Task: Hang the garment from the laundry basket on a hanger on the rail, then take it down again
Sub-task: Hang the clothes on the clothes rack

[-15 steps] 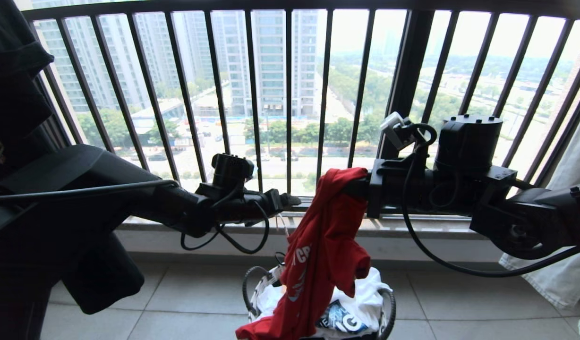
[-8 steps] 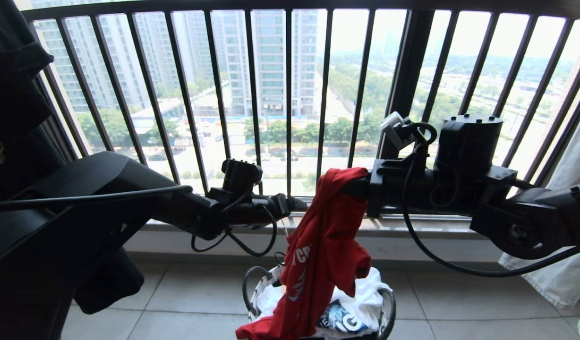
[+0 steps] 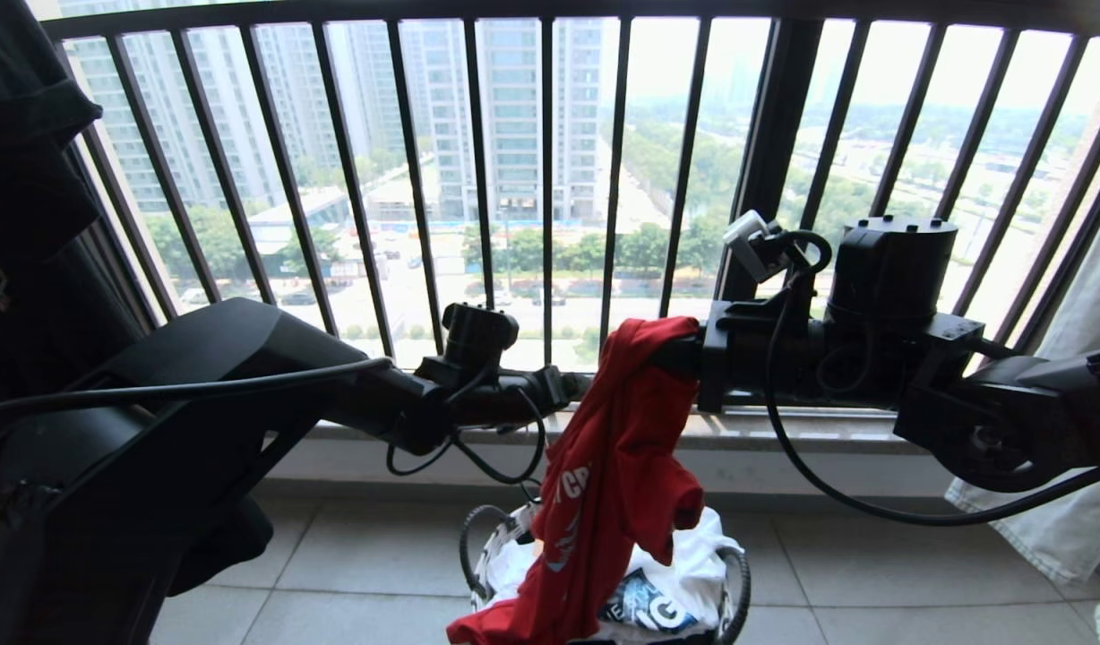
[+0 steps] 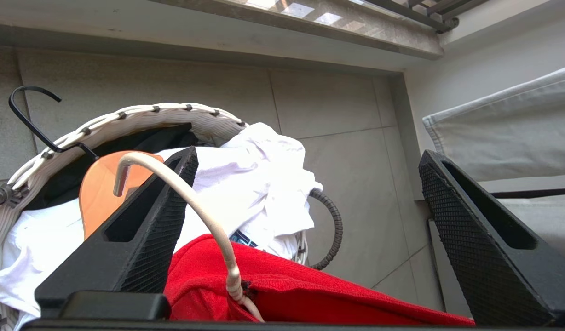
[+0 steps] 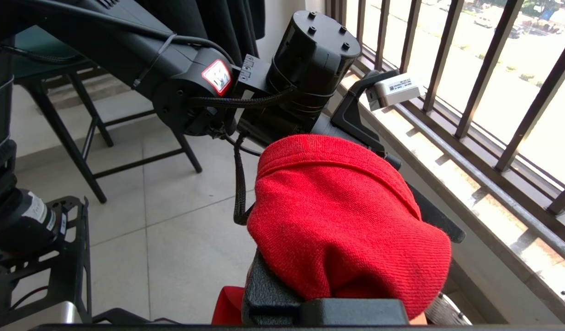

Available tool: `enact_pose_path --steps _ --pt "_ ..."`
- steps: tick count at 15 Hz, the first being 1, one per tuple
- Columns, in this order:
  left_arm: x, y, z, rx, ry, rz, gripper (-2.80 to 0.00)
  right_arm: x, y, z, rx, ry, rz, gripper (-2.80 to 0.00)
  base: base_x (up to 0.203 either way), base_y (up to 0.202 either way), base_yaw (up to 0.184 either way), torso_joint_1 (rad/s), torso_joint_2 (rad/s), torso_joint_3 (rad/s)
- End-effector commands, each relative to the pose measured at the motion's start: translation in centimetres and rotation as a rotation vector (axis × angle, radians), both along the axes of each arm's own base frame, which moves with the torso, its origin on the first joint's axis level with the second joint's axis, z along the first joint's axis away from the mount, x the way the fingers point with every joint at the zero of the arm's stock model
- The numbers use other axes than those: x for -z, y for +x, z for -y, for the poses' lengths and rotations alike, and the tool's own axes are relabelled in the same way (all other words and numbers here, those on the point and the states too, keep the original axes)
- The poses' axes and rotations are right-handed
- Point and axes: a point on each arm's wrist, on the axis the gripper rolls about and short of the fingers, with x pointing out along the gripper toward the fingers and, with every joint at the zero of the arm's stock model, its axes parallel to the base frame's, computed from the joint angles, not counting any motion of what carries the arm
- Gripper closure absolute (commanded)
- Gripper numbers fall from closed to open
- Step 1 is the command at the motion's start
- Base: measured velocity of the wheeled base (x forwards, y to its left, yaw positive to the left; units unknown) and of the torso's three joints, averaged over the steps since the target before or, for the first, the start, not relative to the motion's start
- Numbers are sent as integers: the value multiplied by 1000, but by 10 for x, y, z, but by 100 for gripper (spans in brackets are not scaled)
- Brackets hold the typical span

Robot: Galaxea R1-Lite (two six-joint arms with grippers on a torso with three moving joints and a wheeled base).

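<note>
The red garment [image 3: 617, 475] hangs from my right gripper [image 3: 674, 356], which is shut on its upper fold; the cloth [image 5: 342, 216] covers the fingers. Its lower end trails onto the laundry basket [image 3: 736, 573] on the floor below. My left gripper [image 3: 568, 387] stands open just left of the garment at the same height. In the left wrist view the red cloth [image 4: 310, 294] lies between the wide-apart fingers [image 4: 140, 230], and the white hanger's curved hook [image 4: 190, 207] rises out of it. No clothes rail is in view.
A white printed T-shirt [image 3: 684, 573], an orange wooden hanger [image 4: 98, 188] and a black hook [image 4: 29, 115] lie in the basket. The dark barred window railing [image 3: 550, 179] and ledge [image 3: 783, 430] run close behind. A black shirt [image 3: 30, 179] hangs left, pale cloth [image 3: 1069, 448] right.
My left arm has moved right, bringing its open gripper up against the hanging garment. The right arm and the garment have stayed still.
</note>
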Motion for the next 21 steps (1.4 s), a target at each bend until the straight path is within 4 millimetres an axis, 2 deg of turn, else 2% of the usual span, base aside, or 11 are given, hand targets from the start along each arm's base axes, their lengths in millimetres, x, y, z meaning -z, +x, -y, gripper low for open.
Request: enact_pose_path --steps 1,2,3,13,16,17,21 --pt "3 1 1 0 -2 -6 -280 -1 0 0 -5 3 5 0 0 0 0 0 0 0" --pt "3 1 1 0 -2 -6 -280 -1 0 0 -6 3 5 0 0 0 0 0 0 0" --pt "3 1 1 1 1 -5 0 -1 0 0 -5 3 5 0 0 0 0 0 0 0" --pt "0 0 -1 -3 1 1 0 0 0 0 -6 2 3 0 0 0 0 0 0 0" --pt "-14 -4 -4 -13 -8 25 0 1 1 0 -4 -1 2 0 0 0 0 0 0 0" --pt "-21 -6 -6 -22 -13 38 0 2 1 -1 -1 -3 3 0 0 0 0 0 0 0" --pt "-93 -33 -20 -60 -87 159 0 1 2 0 9 -3 7 0 0 0 0 0 0 0"
